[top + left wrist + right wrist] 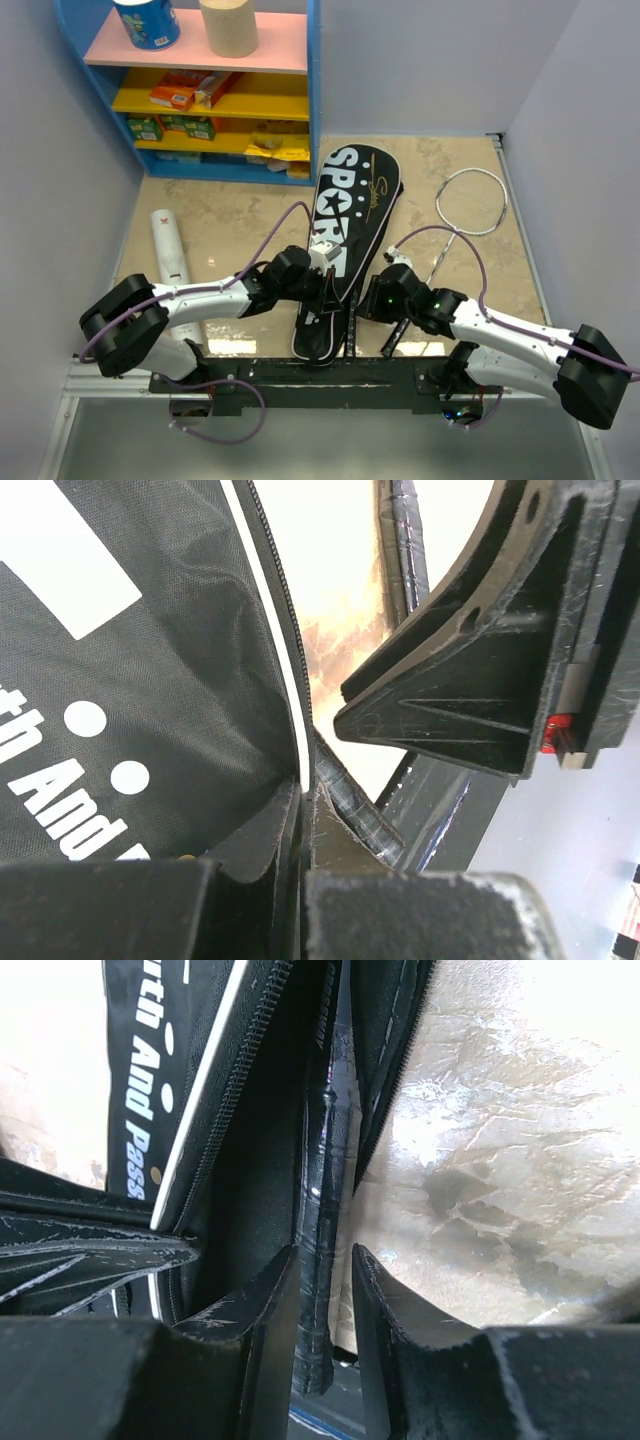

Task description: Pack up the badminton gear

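The black SPORT bag (pixel 345 225) lies in the middle of the table, its narrow end toward the arms. My left gripper (pixel 325 283) is shut on the bag's zipper edge (pixel 285 730), pinched between its fingers (pixel 300 800). My right gripper (pixel 368 300) is open, its fingers either side of a black racket handle (pixel 322 1170) that runs into the bag's opening (pixel 250 1140). There is a small gap at the right finger (pixel 375 1290). A second white-framed racket (pixel 472 200) lies on the table at the right. The white tube (pixel 170 245) lies at the left.
A blue shelf unit (pixel 312 90) stands at the back left, holding small coloured boxes (pixel 185 92), with a blue roll (pixel 147 22) and a tan roll (pixel 228 25) on top. Grey walls close in on the left and right. The black mounting rail (pixel 300 375) runs along the near edge.
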### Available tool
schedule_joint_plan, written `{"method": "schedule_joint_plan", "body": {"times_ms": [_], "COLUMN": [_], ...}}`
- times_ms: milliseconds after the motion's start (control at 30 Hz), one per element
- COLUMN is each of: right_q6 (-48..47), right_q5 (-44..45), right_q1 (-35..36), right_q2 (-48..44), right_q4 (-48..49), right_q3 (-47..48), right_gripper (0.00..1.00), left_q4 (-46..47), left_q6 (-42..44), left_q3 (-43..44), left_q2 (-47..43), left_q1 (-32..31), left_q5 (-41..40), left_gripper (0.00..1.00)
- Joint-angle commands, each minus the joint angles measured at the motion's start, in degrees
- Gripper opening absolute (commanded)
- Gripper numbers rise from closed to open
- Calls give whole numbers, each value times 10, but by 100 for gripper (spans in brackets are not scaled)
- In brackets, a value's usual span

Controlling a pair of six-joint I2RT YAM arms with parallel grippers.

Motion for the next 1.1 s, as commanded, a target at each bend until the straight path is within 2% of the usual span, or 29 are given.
{"method": "schedule_joint_plan", "body": {"times_ms": [0,433,933,1067], "right_q6": [16,52,79,86], "right_q5": [-15,-70,-68,-76], "right_q1": [0,0,0,1], "right_q2": [-10,37,72,100], "right_q4": [54,209,277,308], "right_q3": [-22,-84,-102,-104], "right_gripper": [32,32,31,30], "left_q4": [29,66,205,203], "left_q6": [1,-5,-28,-28], "left_q3": [23,-13,-94,-93], "left_q2": [-8,-1,42,28], "left_q1": [-1,-2,-1,-1], "left_q5": [27,32,70,74], "left_gripper": [0,0,0,0]}}
